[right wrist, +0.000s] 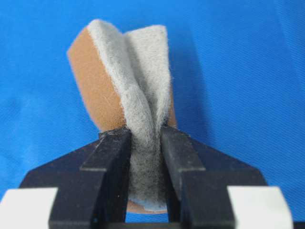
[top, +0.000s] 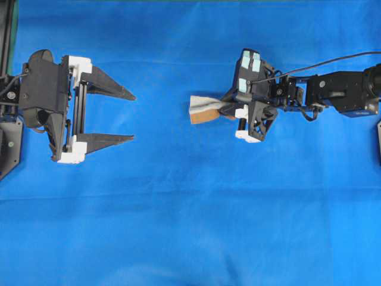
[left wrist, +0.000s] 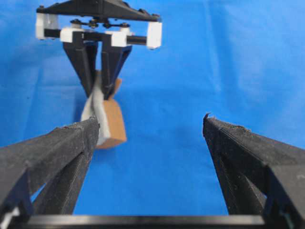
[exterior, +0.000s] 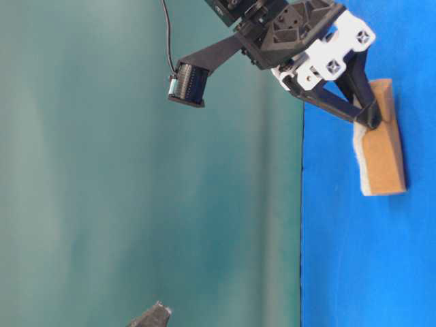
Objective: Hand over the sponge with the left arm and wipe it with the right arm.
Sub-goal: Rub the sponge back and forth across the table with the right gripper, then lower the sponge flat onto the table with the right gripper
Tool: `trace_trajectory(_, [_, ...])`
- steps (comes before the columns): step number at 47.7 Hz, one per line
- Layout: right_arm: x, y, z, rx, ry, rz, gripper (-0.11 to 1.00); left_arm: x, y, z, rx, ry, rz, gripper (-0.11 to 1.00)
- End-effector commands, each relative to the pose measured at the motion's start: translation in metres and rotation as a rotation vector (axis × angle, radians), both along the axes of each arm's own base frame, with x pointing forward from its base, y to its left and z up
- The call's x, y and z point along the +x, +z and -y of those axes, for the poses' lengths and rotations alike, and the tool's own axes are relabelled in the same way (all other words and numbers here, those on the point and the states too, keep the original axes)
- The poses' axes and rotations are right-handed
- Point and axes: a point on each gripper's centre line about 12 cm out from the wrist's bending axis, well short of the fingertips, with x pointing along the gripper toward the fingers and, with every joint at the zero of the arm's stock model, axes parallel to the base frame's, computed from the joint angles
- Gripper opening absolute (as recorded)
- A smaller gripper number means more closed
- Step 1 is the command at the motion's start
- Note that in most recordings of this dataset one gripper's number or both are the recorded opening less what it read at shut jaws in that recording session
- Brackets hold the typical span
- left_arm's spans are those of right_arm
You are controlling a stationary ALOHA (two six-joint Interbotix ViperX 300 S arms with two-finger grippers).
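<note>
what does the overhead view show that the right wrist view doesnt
Only the overhead view shows the left gripper, jaws wide open and empty, apart from the sponge, plus the right arm with its teal patches and cable.

Only the right wrist view shows the pinch close up: the fingers squeeze the sponge's grey felt into a fold, with the orange-brown layer bulging to the left.

Both show the right gripper shut on the sponge over the blue cloth.
</note>
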Motion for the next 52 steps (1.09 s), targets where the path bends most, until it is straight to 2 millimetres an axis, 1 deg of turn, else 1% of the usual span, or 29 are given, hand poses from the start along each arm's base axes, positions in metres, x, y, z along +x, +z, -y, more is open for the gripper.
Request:
trace_trajectory(1, [0.0036,0.0084,-0.0069,-0.005,0.021,0.022,0.26,0.0012,0.0057,0.0004,0.003,-0.002,0.023,0.87])
trace_trajectory(24, [0.0027,0.0069,-0.0092,0.009,0.015,0.008,0.25,0.0012,0.0057,0.0008,0.000,-0.003,0.023,0.87])
trace_trajectory(32, [0.0032,0.0065,-0.0144,0.004,0.034,0.002,0.26,0.0014,0.0063,0.0004,0.003,-0.002,0.025,0.87])
trace_trajectory(33, [0.0032,0.0065,-0.0149,0.004,0.036,0.002,0.29,0.0012,0.0057,0.0004,0.003,-0.002,0.023,0.87])
trace_trajectory(34, [0.0033,0.0065,-0.0155,0.004,0.037,0.002,0.38,0.0014,0.0063,0.0004,0.002,-0.002,0.025,0.87])
trace_trajectory(38, [0.0035,0.0059,-0.0167,0.003,0.042,0.000,0.60,0.0014,0.0063,0.0004,0.003,-0.002,0.025,0.87])
trace_trajectory(41, [0.0040,0.0069,-0.0165,0.005,0.039,0.004,0.71,0.0014,0.0061,0.0004,0.003,-0.002,0.023,0.87])
trace_trajectory(43, [0.0043,0.0066,-0.0165,0.008,0.037,0.003,0.74,0.0014,0.0063,0.0004,0.003,-0.002,0.025,0.87])
trace_trajectory(52, [0.0055,0.0090,-0.0161,0.010,0.034,-0.004,0.74,0.0015,0.0065,0.0004,0.005,-0.003,0.026,0.87])
